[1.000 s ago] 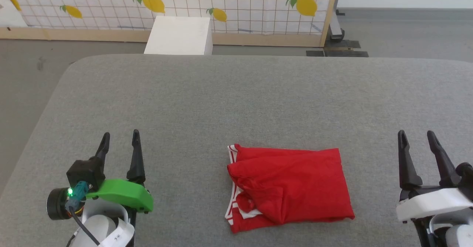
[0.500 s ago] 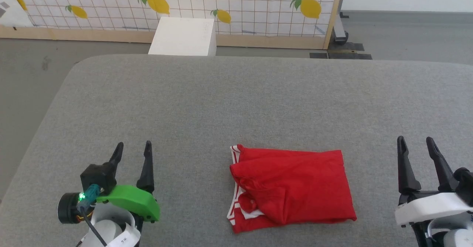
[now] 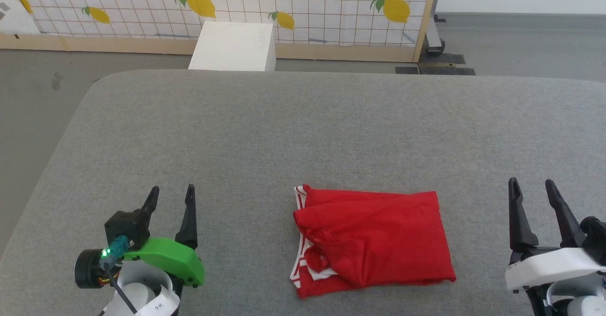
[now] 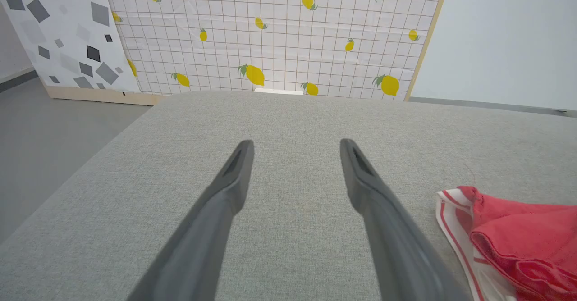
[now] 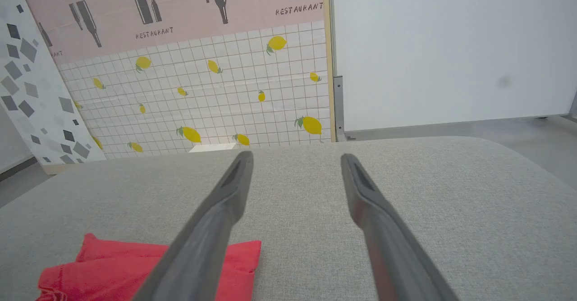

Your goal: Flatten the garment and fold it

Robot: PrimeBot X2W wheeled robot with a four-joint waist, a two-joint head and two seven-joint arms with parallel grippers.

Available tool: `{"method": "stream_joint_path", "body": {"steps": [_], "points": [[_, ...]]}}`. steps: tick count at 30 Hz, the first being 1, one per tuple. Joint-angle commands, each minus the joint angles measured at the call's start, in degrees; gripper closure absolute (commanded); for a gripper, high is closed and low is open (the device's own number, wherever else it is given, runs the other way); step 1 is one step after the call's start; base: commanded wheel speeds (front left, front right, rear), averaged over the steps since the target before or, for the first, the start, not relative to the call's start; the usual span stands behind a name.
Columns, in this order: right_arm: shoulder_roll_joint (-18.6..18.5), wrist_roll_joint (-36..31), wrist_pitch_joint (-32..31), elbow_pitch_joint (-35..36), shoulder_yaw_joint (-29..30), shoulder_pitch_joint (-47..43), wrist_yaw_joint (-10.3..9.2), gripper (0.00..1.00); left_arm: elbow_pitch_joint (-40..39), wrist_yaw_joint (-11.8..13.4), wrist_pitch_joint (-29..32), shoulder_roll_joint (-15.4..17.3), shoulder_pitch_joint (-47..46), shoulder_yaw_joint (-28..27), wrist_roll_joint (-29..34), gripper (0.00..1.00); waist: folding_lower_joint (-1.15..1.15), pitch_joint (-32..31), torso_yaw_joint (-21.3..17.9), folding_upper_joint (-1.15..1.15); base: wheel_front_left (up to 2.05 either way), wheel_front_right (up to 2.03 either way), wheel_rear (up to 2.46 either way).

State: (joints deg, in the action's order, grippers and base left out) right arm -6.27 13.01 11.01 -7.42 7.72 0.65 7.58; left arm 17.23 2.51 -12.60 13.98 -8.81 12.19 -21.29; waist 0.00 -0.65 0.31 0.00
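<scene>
Both pointing forward, jaws wide, left tool [image 3: 172,190], right tool [image 3: 530,183], flanking garment [image 3: 374,235]

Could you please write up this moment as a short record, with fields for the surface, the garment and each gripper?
surface: grey padded table
item: garment, red, folded into a rough rectangle, a bit wrinkled, striped white trim showing at its left edge
item place: near side of the table
left arm: left gripper open, empty, to the left of the garment and apart from it
right arm: right gripper open, empty, to the right of the garment and apart from it
background: white box and lemon-printed panel beyond the table
</scene>
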Motion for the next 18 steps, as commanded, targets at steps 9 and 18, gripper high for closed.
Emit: {"method": "stream_joint_path", "body": {"steps": [9, 18], "points": [[0.3, -0.7, -0.3, -0.1, 0.2, -0.4, -0.09, 0.0, 0.2, 0.1, 0.3, 0.6, -0.2, 0.3, -1.3, 0.0, 0.0, 0.2, -0.2, 0.0, 0.0, 0.0, 0.0], [0.1, -0.4, -3.7, 0.1, 0.3, 0.7, -0.09, 0.0, -0.2, 0.6, 0.1, 0.7, -0.2, 0.4, -1.6, 0.0, 0.0, 0.5, -0.3, 0.0, 0.0, 0.0, 0.0]]}}
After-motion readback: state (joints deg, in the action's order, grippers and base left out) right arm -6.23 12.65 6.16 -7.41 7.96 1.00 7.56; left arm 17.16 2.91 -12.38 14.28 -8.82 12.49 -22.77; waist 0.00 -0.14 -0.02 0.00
